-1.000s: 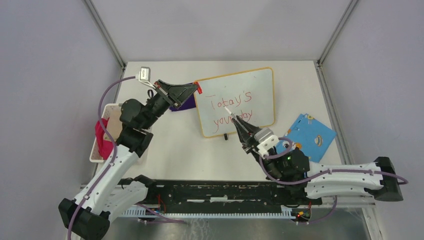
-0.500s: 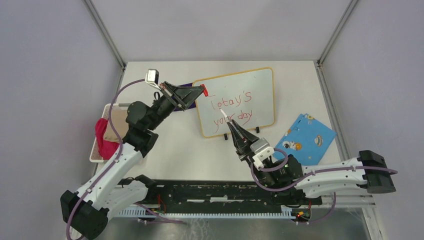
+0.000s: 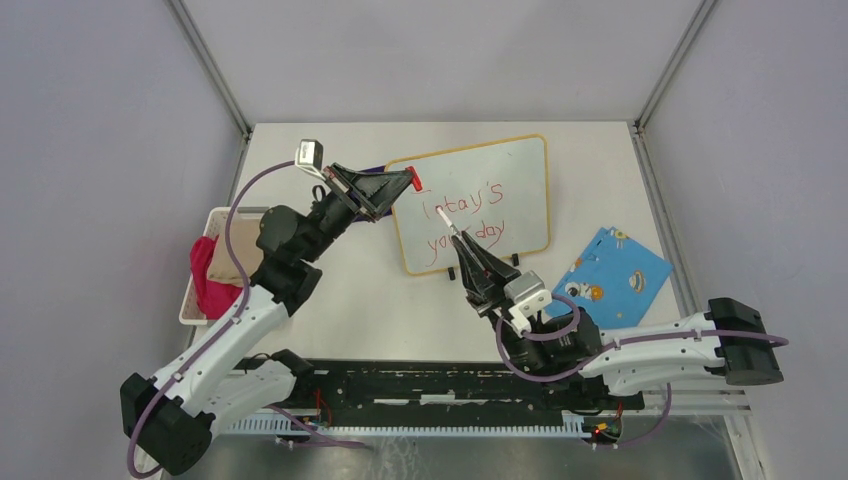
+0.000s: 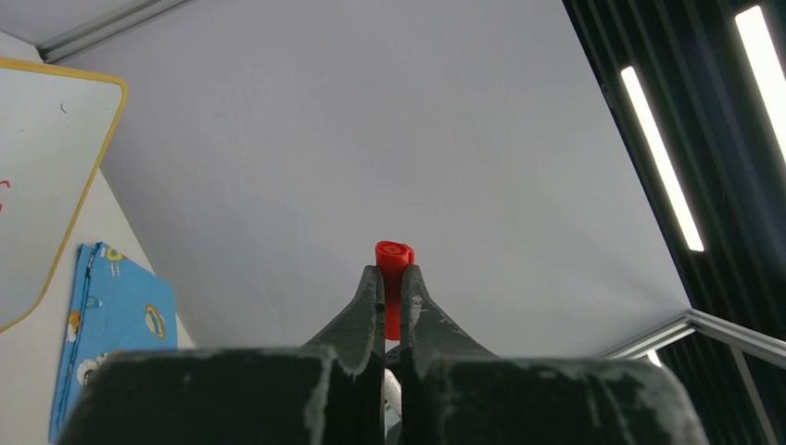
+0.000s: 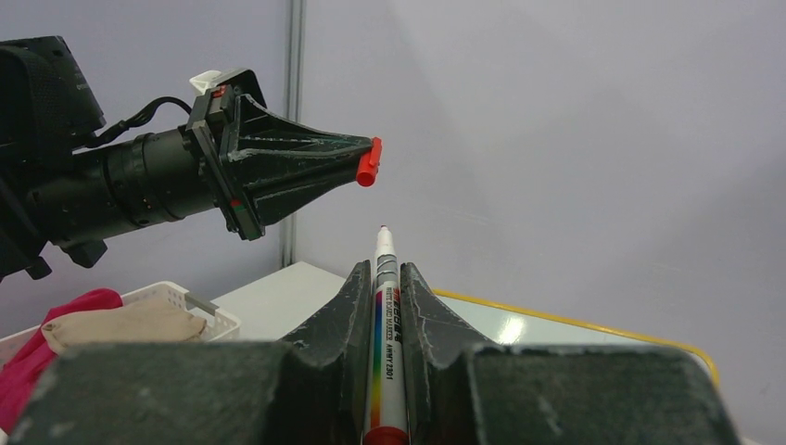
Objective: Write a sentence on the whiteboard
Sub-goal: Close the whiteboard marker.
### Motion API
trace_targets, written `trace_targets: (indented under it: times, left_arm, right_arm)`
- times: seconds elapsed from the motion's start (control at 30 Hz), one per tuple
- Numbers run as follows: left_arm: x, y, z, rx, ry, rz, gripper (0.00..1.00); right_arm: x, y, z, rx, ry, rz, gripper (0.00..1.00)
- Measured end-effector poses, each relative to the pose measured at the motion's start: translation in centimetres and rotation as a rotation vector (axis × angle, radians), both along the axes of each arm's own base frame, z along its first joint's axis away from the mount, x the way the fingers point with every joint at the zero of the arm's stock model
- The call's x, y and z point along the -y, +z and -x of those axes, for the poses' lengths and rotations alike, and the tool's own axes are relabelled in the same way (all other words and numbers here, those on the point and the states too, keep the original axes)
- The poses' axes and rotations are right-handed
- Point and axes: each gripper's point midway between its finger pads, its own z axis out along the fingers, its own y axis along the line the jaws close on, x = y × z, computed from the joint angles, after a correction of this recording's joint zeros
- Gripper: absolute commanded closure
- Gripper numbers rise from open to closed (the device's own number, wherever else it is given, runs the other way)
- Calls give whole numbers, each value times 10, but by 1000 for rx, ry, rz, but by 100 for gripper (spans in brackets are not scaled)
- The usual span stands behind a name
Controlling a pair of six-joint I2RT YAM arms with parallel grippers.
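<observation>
Top view: left pincer (image 3: pixel 408 178) clenched on a red cap (image 3: pixel 414 181), held up just off a corner of the whiteboard (image 3: pixel 520 165). Right pincer (image 3: pixel 459 240) is grasping the marker (image 3: pixel 445 219), tip pointing ahead of it toward the cap, near but apart. The whiteboard stands propped up on the desk (image 3: pixel 350 290) beyond the right pincer. The sentence (image 3: pixel 478 198) on it, two red lines, looks finished.

Left wrist: cap (image 4: pixel 394 269) pinched between the fingertips, poking out past them.

Right wrist: marker (image 5: pixel 383 324) centred between the jaws, tip bare. The cap is ahead, higher and slightly left, with a clear gap.

My read: writing done, recapping in hand. Next move calls for getting tip and cap on one axis, then a straight push. Off-axis, the tip likely skids off the rim.
</observation>
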Motion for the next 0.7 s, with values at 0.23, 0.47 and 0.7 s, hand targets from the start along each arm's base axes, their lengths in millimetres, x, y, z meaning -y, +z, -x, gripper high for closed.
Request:
trace_targets:
  times: [0.23, 0.47, 0.7]
  left_arm:
    - [-3, 0, -2, -17, 23, -3, 98]
    - [-12, 37, 2, 43, 67, -1, 98]
    - [-13, 35, 2, 38, 77, -10, 98]
  right_arm:
    - [1, 3, -1, -4, -9, -6, 100]
    - [2, 10, -1, -4, -10, -22, 100]
    - [7, 14, -1, -4, -13, -24, 100]
